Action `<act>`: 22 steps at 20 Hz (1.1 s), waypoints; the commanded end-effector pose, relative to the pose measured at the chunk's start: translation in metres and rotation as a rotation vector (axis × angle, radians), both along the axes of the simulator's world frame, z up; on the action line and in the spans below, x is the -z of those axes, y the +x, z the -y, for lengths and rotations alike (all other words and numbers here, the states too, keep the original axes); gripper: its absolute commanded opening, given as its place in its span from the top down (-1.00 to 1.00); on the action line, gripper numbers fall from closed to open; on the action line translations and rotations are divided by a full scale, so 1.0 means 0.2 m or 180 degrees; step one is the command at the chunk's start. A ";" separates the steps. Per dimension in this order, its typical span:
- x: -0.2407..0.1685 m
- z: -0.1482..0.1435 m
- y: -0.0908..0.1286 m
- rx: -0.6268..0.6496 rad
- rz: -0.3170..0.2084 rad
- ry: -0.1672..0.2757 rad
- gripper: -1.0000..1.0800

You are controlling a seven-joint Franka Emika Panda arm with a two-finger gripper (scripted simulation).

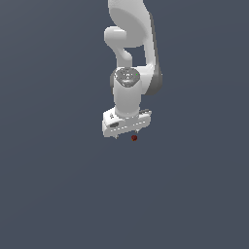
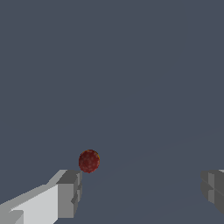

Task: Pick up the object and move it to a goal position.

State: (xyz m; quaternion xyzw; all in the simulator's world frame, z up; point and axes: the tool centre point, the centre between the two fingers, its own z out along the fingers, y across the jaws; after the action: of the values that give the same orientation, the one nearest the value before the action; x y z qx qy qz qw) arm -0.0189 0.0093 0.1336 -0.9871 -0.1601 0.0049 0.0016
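The object is a tiny dark red roundish lump (image 1: pixel 134 138) on the flat grey floor, just below the white gripper in the exterior view. In the wrist view the lump (image 2: pixel 89 161) lies just beyond one grey fingertip (image 2: pixel 68 192), off the midline between the two fingers. My gripper (image 1: pixel 127 134) is open and empty, its fingers wide apart; in the wrist view the gripper (image 2: pixel 140 190) has nothing between its fingers. The lump is not between them.
The white arm (image 1: pixel 132 53) rises from the gripper to the top of the exterior view. The grey floor (image 1: pixel 58 194) spreads all around with nothing else on it in view.
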 end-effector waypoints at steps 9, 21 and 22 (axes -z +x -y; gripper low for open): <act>0.13 -0.06 -0.08 -0.1057 0.0002 -0.0019 -0.92; 0.25 -0.15 -0.18 -0.2268 0.0012 -0.0011 -0.92; 0.26 -0.16 -0.19 -0.2359 0.0014 -0.0009 -0.92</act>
State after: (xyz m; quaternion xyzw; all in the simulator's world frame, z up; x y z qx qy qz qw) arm -0.0541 0.0386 0.0839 -0.8738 -0.4862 0.0038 -0.0021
